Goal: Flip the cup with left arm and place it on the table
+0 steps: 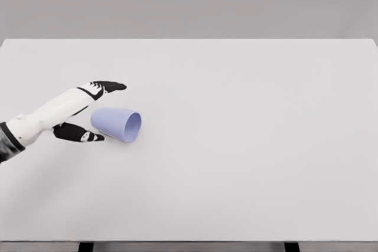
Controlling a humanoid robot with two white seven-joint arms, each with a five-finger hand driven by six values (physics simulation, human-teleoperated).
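- The cup (117, 124) is light purple and lies on its side on the white desk (248, 146).
- The cup's open mouth faces right, and its closed bottom faces left, toward the hand.
- The cup is on the left part of the desk, about halfway between the front edge and the back edge.
- The left hand (88, 110) comes in from the left of the cup on a white arm.
- The hand is wide open, with its dark fingers (110, 86) spread apart.
- Some fingers reach past the far side of the cup, and a dark part of the hand sits by the near side.
- The cup's bottom end is between them.
- I cannot tell if the hand touches the cup.
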